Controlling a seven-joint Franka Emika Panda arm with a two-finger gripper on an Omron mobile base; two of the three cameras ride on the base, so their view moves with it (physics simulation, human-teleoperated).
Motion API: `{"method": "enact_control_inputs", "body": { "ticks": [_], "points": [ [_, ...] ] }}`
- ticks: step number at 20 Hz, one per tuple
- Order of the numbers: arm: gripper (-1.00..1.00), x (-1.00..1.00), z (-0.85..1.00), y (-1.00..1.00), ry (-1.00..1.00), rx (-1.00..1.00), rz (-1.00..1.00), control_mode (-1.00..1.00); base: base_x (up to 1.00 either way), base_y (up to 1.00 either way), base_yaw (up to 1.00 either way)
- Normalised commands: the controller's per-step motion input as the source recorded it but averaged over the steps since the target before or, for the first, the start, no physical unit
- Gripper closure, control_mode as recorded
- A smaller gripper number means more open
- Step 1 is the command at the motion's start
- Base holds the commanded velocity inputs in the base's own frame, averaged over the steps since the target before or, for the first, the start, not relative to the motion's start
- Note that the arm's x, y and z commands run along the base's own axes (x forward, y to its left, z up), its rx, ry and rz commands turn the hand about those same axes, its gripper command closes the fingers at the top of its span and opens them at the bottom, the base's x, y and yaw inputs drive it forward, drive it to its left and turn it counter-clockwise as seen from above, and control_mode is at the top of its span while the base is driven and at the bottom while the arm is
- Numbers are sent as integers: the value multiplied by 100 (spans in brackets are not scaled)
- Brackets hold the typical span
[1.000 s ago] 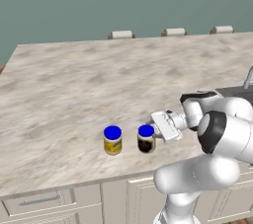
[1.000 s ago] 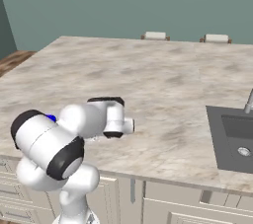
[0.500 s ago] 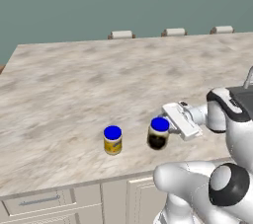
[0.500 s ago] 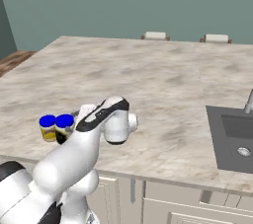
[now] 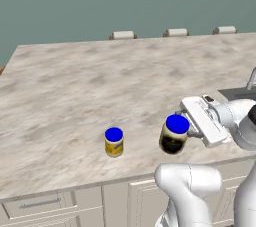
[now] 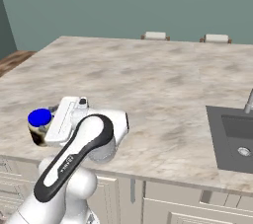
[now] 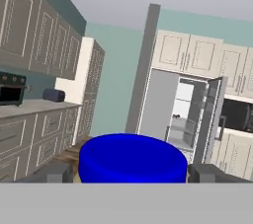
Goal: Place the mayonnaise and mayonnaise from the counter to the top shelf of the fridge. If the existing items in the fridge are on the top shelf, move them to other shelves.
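One mayonnaise jar mid-frame, pinched in claw | rigid, smooth, likely slippery | hold body under lid | twin jar left on surface

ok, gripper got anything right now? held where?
Yes: the gripper holds one mayonnaise jar, lifted off the counter, its fingertips on opposite sides of the jar, up by the blue lid. The other jar stands on the counter.

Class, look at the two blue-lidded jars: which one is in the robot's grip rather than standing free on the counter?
The right-hand jar, tilted between the gripper's fingers. The other jar stands upright on the counter, apart from the arm.
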Motion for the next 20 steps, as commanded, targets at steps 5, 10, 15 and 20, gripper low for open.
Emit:
{"method": "enact_control_inputs", "body": {
  "ticks": [5,10,15,20],
  "points": [
    [100,-77,51,55,-1,-1,0,-100,0,0,0],
    [100,-22,14,54,0,-4,0,100,-9,40,4],
    [100,0,0,0,0,0,0,100,-31,100,23],
    [100,0,0,0,0,0,0,100,-46,100,24]
  ]
}}
